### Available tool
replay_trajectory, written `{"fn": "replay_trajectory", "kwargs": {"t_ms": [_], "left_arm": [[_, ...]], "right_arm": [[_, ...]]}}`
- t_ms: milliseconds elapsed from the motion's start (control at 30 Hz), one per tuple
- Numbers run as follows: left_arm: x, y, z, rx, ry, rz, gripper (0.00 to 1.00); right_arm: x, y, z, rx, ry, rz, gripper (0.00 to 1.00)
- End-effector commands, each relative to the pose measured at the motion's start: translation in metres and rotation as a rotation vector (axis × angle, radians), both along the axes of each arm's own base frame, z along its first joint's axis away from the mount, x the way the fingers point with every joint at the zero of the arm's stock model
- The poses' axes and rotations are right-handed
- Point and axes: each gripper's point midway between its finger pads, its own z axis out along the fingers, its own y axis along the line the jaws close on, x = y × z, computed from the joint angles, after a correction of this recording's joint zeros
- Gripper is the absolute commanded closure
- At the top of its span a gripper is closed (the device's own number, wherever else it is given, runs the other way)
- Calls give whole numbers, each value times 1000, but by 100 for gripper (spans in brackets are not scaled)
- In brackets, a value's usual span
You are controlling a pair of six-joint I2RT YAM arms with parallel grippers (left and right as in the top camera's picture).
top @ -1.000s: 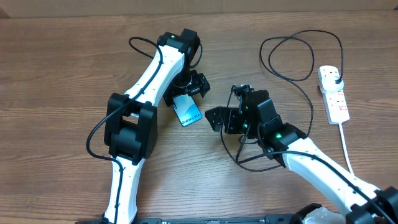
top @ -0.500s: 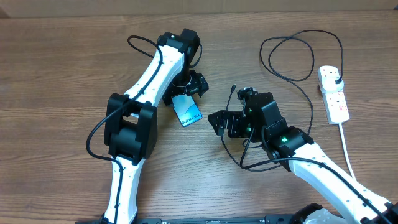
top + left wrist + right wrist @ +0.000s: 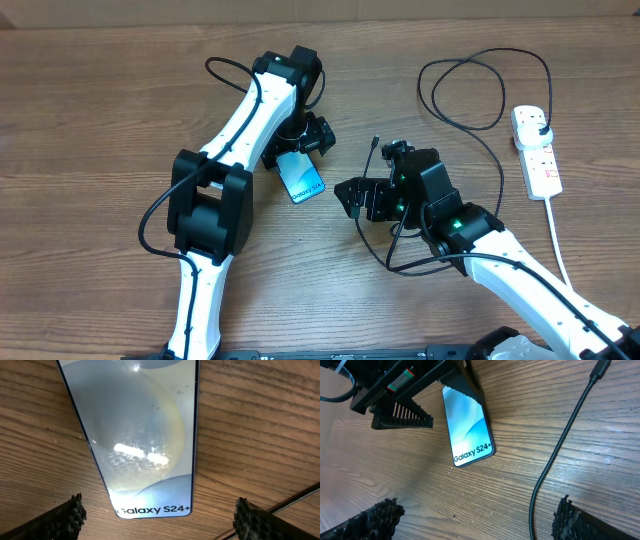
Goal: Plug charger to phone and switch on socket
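The charger [image 3: 533, 515] lay loose on the wooden counter [image 3: 100, 120] as we looked on, its thin black cable looping at the far side and running back toward the right arm. Its plug [image 3: 540, 124] sat in the far end of the white socket [image 3: 537, 160] at the right edge, with the socket's thick white cord [image 3: 556, 240] trailing toward the near side. The connector tip [image 3: 374, 143] rested free on the wood, apart from the phone [image 3: 301, 178], which lay flat and face up near the middle of the counter. We could read "Galaxy S24+" on the end of its pale blue screen nearest the right arm. The left fingers [image 3: 62, 519] were spread wide, one on either side of that end, and we saw neither touching the phone. The right fingers [image 3: 372, 522] were also spread wide and held nothing. From the right wrist camera we saw the cable pass between them on the counter, with the phone farther off and the left arm's dark wrist above its far end.
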Motion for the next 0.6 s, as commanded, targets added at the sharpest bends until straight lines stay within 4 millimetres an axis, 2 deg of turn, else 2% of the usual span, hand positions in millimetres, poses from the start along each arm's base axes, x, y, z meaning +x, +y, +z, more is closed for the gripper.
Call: {"fn": "replay_trajectory", "kwargs": {"t_ms": [0,367,567], "left_arm": [[9,0,22,-7,-66,10,0],[11,1,21,-1,-74,9,0],[22,6,21,34,-124,-18,0]], "right_arm": [[4,2,13,16,-35,5,0],[4,2,13,16,-35,5,0],[2,1,11,10,-25,5,0]]}}
